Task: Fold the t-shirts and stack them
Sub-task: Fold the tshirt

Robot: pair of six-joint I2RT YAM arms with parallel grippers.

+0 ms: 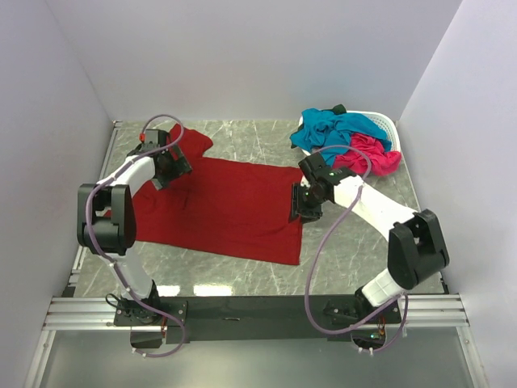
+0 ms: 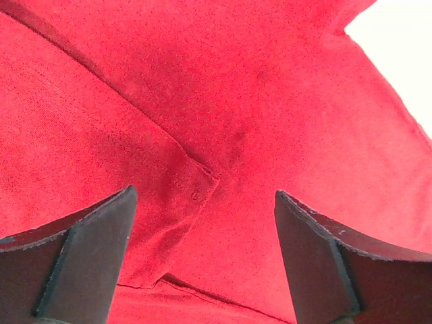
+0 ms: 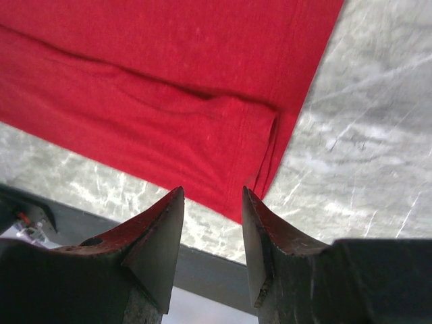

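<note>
Teal-blue t-shirt [image 1: 335, 129] and hot pink t-shirt [image 1: 373, 157] heaped in white basket [image 1: 389, 123].

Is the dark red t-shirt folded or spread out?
Partly folded: the dark red t-shirt lies flat across the table, near side folded over onto its body, only small wrinkles.

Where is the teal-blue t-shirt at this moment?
In the top external view, the teal-blue t-shirt is bunched in the white basket at the far right corner, the hot pink t-shirt beside it.
</note>
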